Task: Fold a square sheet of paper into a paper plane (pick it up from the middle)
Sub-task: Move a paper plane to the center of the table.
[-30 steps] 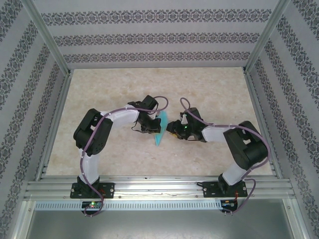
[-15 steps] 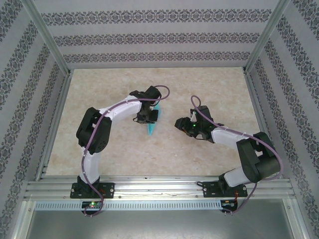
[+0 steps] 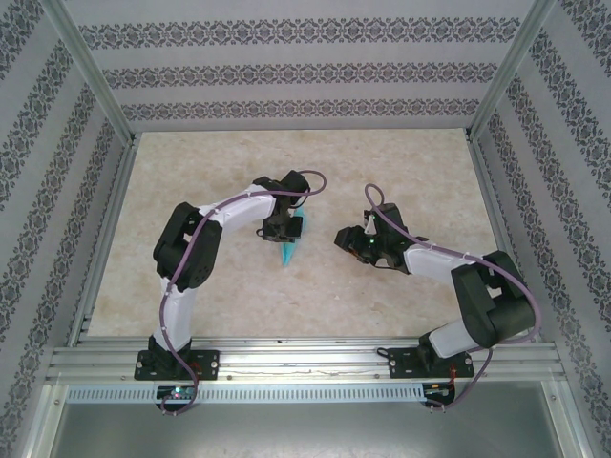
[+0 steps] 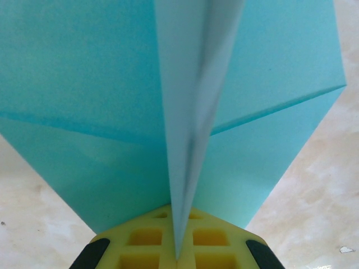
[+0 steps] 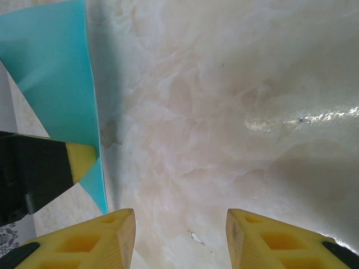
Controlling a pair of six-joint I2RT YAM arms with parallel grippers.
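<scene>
Left tool (image 3: 286, 227) is pressed together on the paper plane (image 3: 290, 246), gripping it by the centre fold that runs under the wings. In its own wrist view the pale keel drops straight into the seam between the yellow pads (image 4: 146, 241), with a turquoise wing spreading to either side. Holding by the keel makes sense: it is probably the thickest, stiffest stack of layers, and the wings are not crushed. From above, the plane hangs just beside the tool near the middle of the worktop (image 3: 410, 172), its pointed end toward the arm bases. Whether the point touches the surface cannot be told. Right tool (image 3: 342, 236) sits apart from it to the right, fingers spread and empty, and the plane's turquoise edge shows at the left of its wrist view. Judging by the shape, the folding looks finished, and setting the plane down is likely what remains.
</scene>
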